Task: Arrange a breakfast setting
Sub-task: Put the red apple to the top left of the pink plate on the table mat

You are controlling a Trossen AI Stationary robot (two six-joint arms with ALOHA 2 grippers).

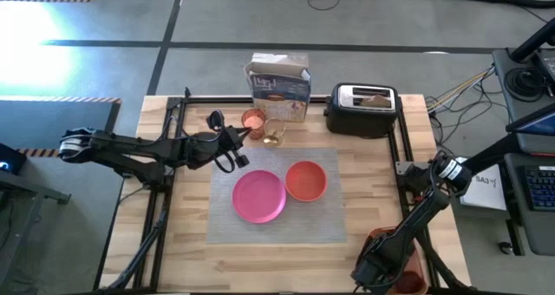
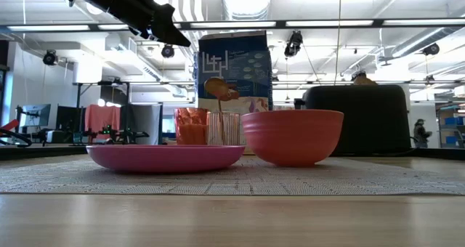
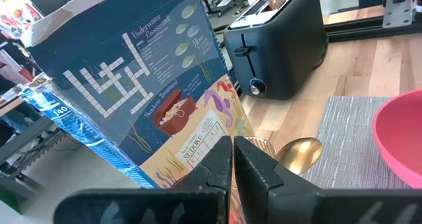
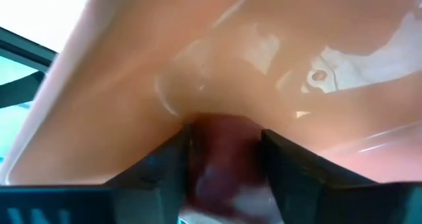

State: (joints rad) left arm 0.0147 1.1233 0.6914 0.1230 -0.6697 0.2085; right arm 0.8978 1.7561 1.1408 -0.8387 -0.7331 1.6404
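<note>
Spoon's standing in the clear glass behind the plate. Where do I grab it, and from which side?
Grip the gold spoon by its bowl end, which sticks up above the clear glass. Come straight down from above: the cereal box stands close behind and the small orange cup beside it, so side approaches look crowded.

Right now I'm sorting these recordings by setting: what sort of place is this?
Probably a robotics lab or workshop, not a kitchen: the wooden table stands on a concrete floor with loose cables, and the low view shows open ceiling ducts.

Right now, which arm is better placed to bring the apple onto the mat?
Right. Its gripper is down in the orange tray with fingers around the red apple; the left gripper is by the clear glass.
</note>
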